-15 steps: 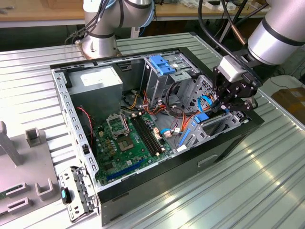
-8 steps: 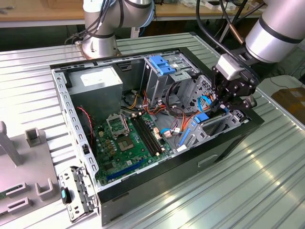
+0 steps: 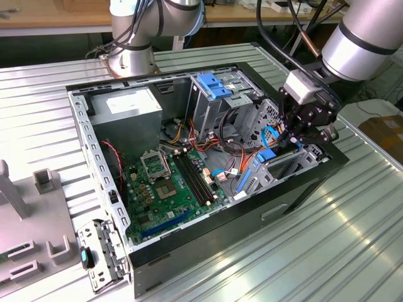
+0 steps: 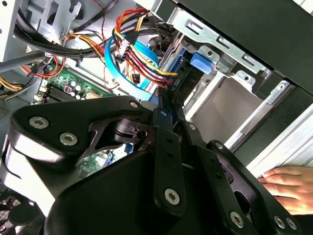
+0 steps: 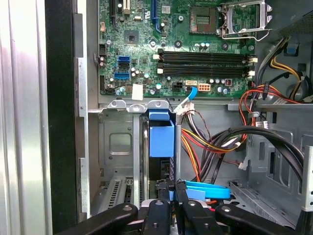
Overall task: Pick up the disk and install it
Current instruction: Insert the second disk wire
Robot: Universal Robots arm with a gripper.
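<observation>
The disk [image 5: 161, 139] stands edge-on in the metal drive cage [image 5: 117, 147] at the front of the open computer case [image 3: 296, 189]. Its blue frame and dark body show between the cage rails. My gripper [image 5: 172, 190] is right behind it, with both black fingers pressed close on the disk's near edge. In the second wrist view the fingertips [image 4: 166, 105] reach in beside the blue frame tab [image 4: 200, 62]. In the exterior view the gripper [image 3: 288, 143] hangs over the cage at the case's right end.
A blue flat cable [image 5: 208, 190] and red, yellow and black wire bundles [image 5: 220, 142] crowd the cage's side. The green motherboard [image 3: 170, 189], the grey power-supply box [image 3: 129, 107] and a blue bracket [image 3: 211, 85] lie farther in. A person's hand [image 4: 288, 183] rests outside the case wall.
</observation>
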